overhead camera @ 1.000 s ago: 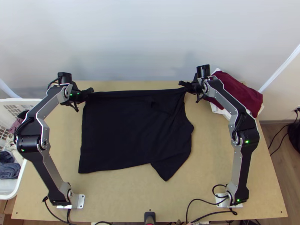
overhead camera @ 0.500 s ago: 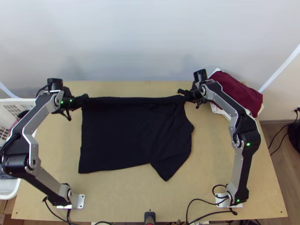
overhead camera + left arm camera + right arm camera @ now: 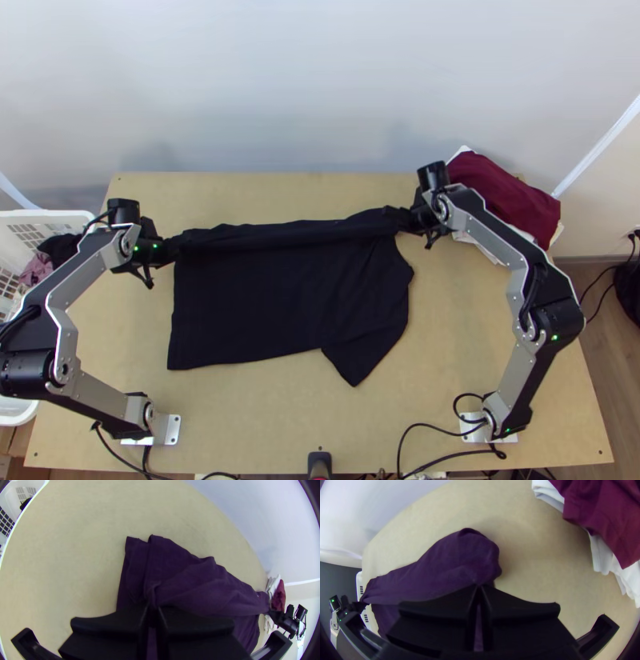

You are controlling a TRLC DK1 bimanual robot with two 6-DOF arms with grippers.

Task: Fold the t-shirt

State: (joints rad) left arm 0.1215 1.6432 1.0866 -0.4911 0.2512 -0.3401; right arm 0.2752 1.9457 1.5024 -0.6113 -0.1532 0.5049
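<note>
In the top view, the left gripper (image 3: 170, 246) at the t-shirt's (image 3: 280, 296) 10 o'clock and the right gripper (image 3: 400, 220) at its 2 o'clock hide the cloth in their 2 grips. That view's edge cuts off the white basket (image 3: 68, 216) at 9 o'clock and the black bundle (image 3: 630, 290) at 3. The maroon cloth (image 3: 603, 513) partly covers the white cloth (image 3: 601, 555).

The T-shirt (image 3: 280, 296) between the left end effector (image 3: 176, 246) and the right end effector (image 3: 399, 218) is soft, matt cloth, as are the maroon garment (image 3: 508, 196) and white garments (image 3: 603, 553) beside the right one. The arm links (image 3: 516, 368) behind both look like smooth, satin metal. Beneath them, the tabletop (image 3: 280, 424) appears to be smooth, matt wood; outward of the left one, the basket (image 3: 68, 218) is smooth plastic.
</note>
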